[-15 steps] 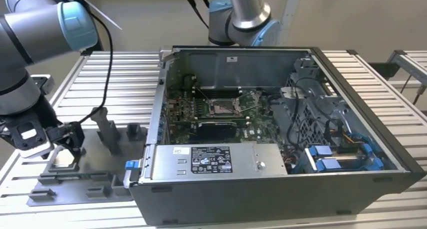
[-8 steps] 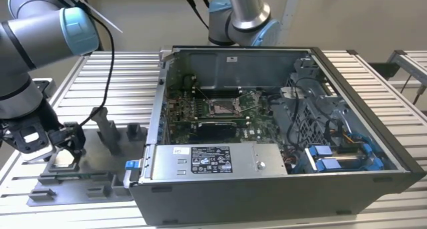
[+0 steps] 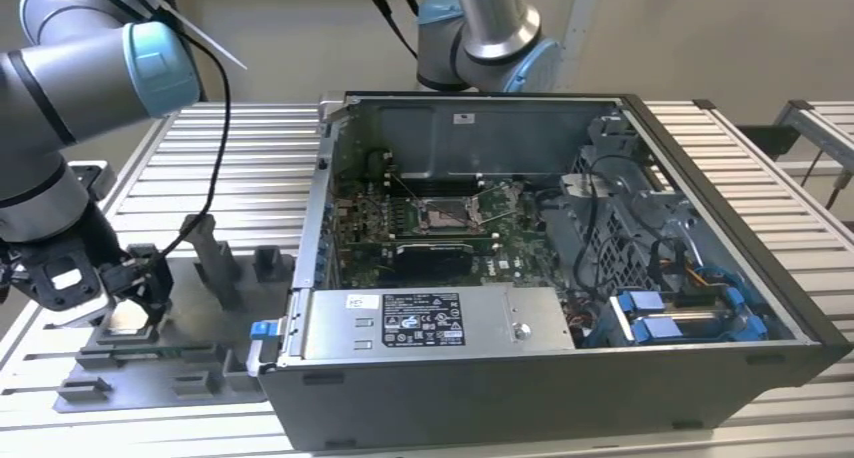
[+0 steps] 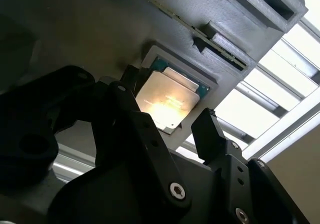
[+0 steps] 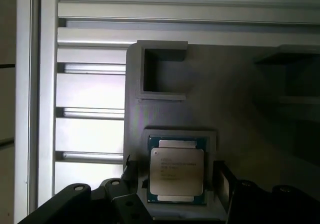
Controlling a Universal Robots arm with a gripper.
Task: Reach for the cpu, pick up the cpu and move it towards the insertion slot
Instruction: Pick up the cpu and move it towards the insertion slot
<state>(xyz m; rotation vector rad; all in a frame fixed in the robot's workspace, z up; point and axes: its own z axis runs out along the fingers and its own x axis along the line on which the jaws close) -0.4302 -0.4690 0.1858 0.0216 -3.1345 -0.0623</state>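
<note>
The cpu [image 5: 177, 171], a silvery square plate on a green board, lies flat in a recess of the grey fixture plate [image 5: 165, 109]. My gripper [image 5: 175, 176] is open and straddles it, one black finger [image 5: 223, 181] on each side with small gaps to the plate's edges. The second wrist view shows the cpu [image 4: 167, 101] lit brightly between the fingers [image 4: 210, 131]. In the exterior view my gripper [image 3: 127, 313] hangs low over the fixture at the left, with the cpu [image 3: 130, 323] beneath it. The insertion slot [image 3: 443, 214] sits inside the open computer case, on the green board.
The open computer case [image 3: 721, 278] fills the exterior view's middle and right, with a silver power supply [image 3: 427, 323] at its front. Grey upright fixture blocks [image 3: 220, 263] stand between my gripper and the case. A second arm [image 3: 481, 33] rises behind the case. Slatted aluminium table [image 3: 240, 168] lies underneath.
</note>
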